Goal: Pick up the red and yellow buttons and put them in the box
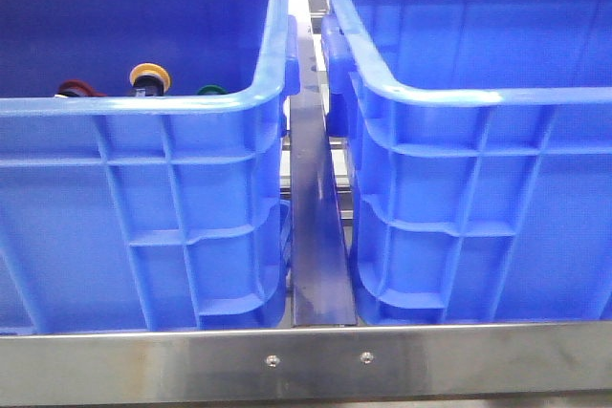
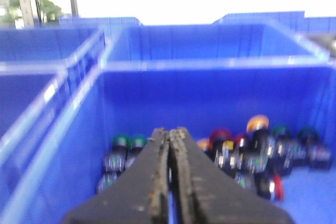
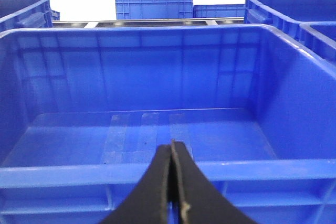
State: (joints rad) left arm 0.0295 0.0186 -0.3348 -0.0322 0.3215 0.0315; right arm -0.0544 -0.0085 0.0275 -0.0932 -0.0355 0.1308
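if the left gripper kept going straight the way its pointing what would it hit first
Probably the pile of small round-capped push-buttons lying in the big blue plastic crate, just beyond the shut left gripper. The picture is blurred and depth is unclear, so it might pass over them to the crate's far wall.

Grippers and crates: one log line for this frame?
left gripper shut, empty | right gripper shut, empty | buttons in left crate | right crate empty

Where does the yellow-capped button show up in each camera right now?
Front view: yellow button just above the near rim of the left crate, beside a red cap.
Left wrist view: orange-yellow cap atop the button pile, blurred.
Right wrist view: not in it.
Shared landmark: the left crate's blue walls.
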